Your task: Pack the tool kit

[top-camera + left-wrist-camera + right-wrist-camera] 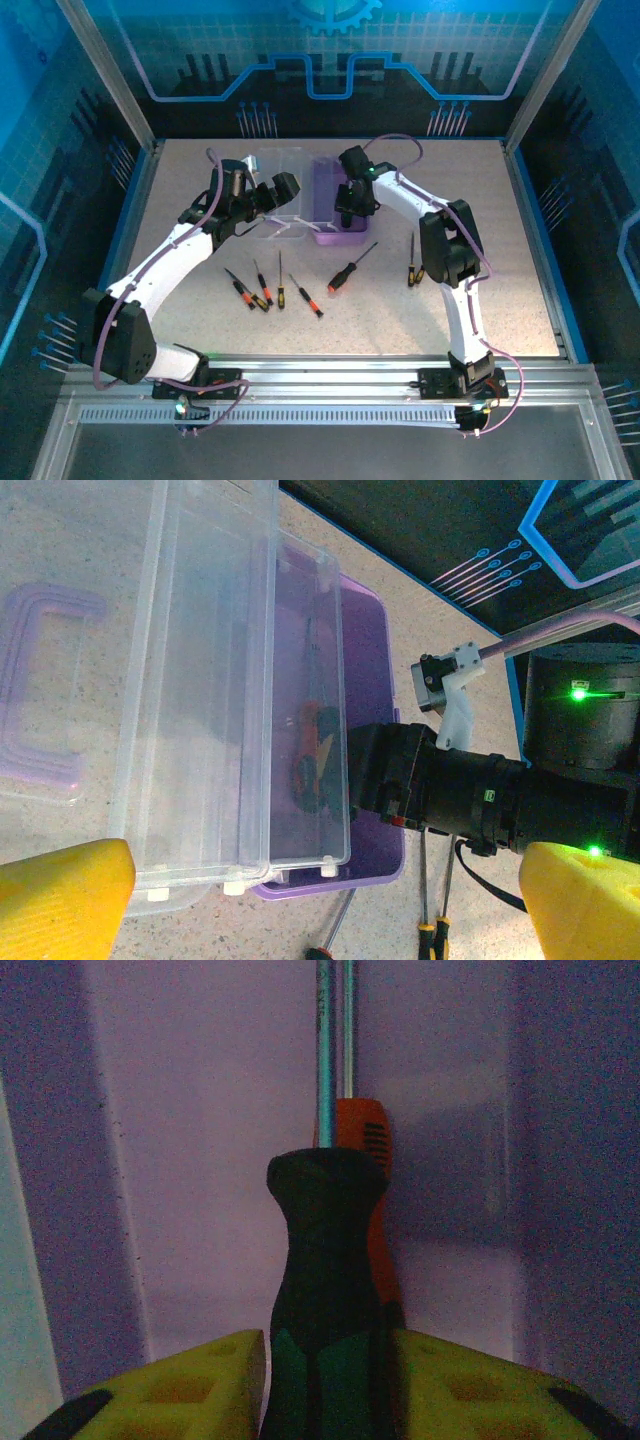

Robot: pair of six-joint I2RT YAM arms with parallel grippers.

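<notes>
Purple case (325,195) lies open on the worktop (200,330), clear lid (270,170) to its left. Right hand (325,1345) is inside it with a black-handled screwdriver (325,1250) between its fingers; grip unclear. Left hand (325,855) gapes wide, holding nothing. More screwdrivers (280,283) lie nearer.

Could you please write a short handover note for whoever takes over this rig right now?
Left hand: open, holding nothing, at the near end of the clear lid.
Right hand: down inside the purple case, with a dark-handled screwdriver between its fingers. Whether the grip is tight or loose cannot be told.
Done: the case is open with the lid folded out to the left. An orange-handled screwdriver lies in it beside the dark one.
Left: eight screwdrivers lie loose on the table. Pack them, then close the lid.
</notes>
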